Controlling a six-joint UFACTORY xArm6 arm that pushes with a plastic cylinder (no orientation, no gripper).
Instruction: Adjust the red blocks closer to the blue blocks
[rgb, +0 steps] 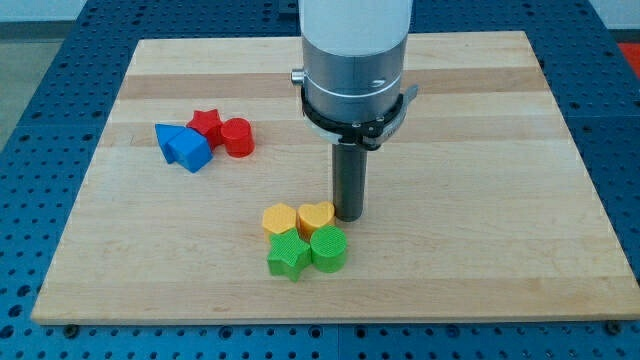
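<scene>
Nearest the camera lie the green star block (287, 256) and green cylinder (328, 248), behind them two yellow blocks (279, 219), one a heart (316, 217). My tip (348, 216) touches that heart's right side; I have no fingers, so nothing is held. Across the bench (480, 250), well apart, the red star (206, 123) and red cylinder (237, 137) already sit against the blue blocks (184, 146). I judge only small nudging remains, after travelling around the yellows. The blue shapes overlap, hard to separate.

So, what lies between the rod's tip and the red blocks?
Only bare board. In the camera view my tip stands beside the yellow heart, and nothing lies on the wood between it and the red cylinder or the red star.
</scene>
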